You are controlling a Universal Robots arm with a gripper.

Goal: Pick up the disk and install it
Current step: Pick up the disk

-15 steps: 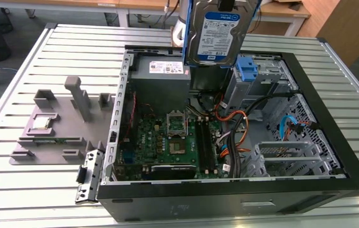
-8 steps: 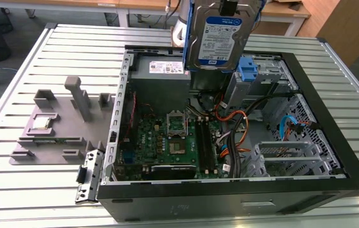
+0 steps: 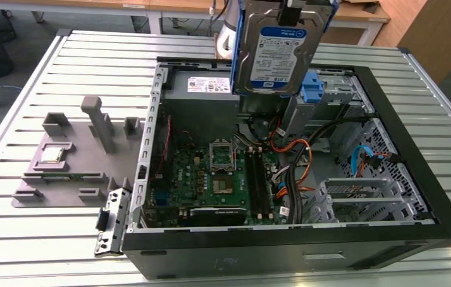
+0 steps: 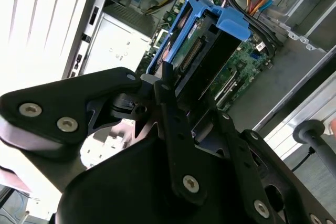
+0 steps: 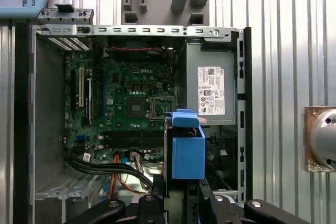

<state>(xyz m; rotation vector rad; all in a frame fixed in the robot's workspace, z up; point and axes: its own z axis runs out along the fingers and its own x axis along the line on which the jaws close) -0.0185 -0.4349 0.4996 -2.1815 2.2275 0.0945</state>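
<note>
The hard drive in its blue carrier is held clamped by the tool above the open computer case

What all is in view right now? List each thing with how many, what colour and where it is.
the disk: one, silver-grey with a white-and-blue label and a blue carrier frame, held in the air over the open case
computer case: one, black, side open, lying on the table
motherboard: one, green, on the case floor
power supply box: one, grey with a white sticker, far corner of the case
latch: one, blue, upright inside the case beside the disk
cables: a bundle, orange and black, inside the case
fixture block: one, grey, on the table at the exterior view's left
table: one, silver, slatted, under everything
gripper: one, black, clamped on the disk
</note>
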